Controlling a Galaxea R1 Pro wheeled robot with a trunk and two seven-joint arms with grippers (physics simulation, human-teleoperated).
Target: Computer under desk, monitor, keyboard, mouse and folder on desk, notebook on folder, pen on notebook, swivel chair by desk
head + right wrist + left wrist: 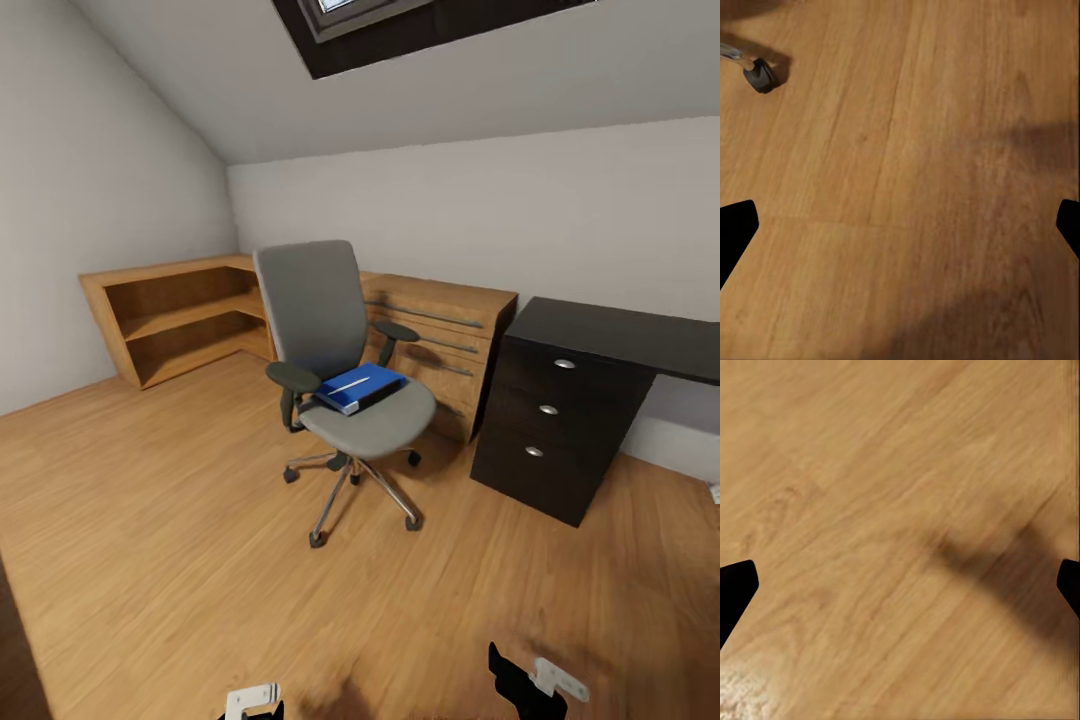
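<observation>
The grey swivel chair (320, 310) stands in the middle of the room, left of the black desk (610, 335) and a short gap from it. The blue folder (378, 390) lies on its seat, with a thin white pen-like stick (348, 385) on top. Both grippers hang low over the wood floor, well short of the chair: my left gripper (250, 702) (900, 585) is open and so is my right gripper (525, 685) (900, 225), each with nothing between its fingers. One chair castor (761, 75) appears in the right wrist view. Computer, monitor, keyboard, mouse and notebook are out of view.
A low light-wood cabinet (440, 320) and an open corner shelf (180, 315) line the back wall behind the chair. The desk's drawer block (545, 410) has three silver knobs. The ceiling slopes down toward the back wall, with a skylight (400, 20).
</observation>
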